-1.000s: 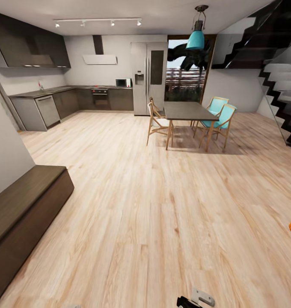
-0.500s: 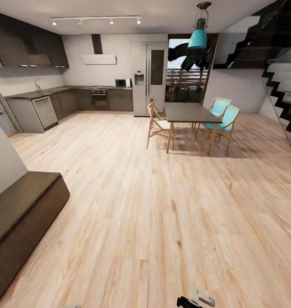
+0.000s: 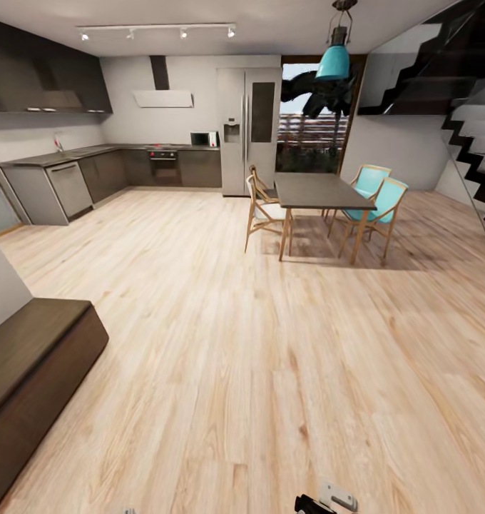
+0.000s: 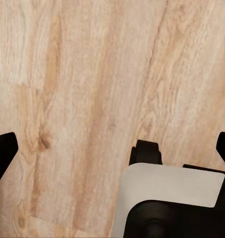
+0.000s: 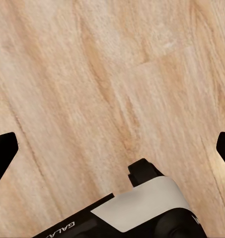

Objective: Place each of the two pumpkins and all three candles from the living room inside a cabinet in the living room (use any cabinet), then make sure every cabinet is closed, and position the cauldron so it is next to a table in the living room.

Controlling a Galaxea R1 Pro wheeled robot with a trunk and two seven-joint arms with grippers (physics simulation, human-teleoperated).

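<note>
The long low dark brown cabinet (image 3: 36, 350) stands against the wall at the lower left of the head view, its front closed. Pumpkins, candles, cauldron and the glass coffee table are out of view. In the left wrist view my left gripper (image 4: 112, 148) hangs open over bare wood floor, its black fingertips (image 4: 2, 151) far apart at the picture's edges. My right gripper (image 5: 112, 148) is likewise open above the floor, fingertips (image 5: 2, 148) wide apart and nothing between them.
Pale wood floor (image 3: 257, 343) stretches ahead. A tall dark dining table (image 3: 321, 189) with wooden and turquoise chairs (image 3: 381, 203) stands at mid-right. Grey kitchen cupboards (image 3: 64, 182) and a fridge (image 3: 248, 128) line the back. Black stairs (image 3: 478, 157) rise at the right.
The whole head view has shifted as the camera moved. The orange pumpkin at the right edge a second ago has left the picture, and less of the cabinet shows.
</note>
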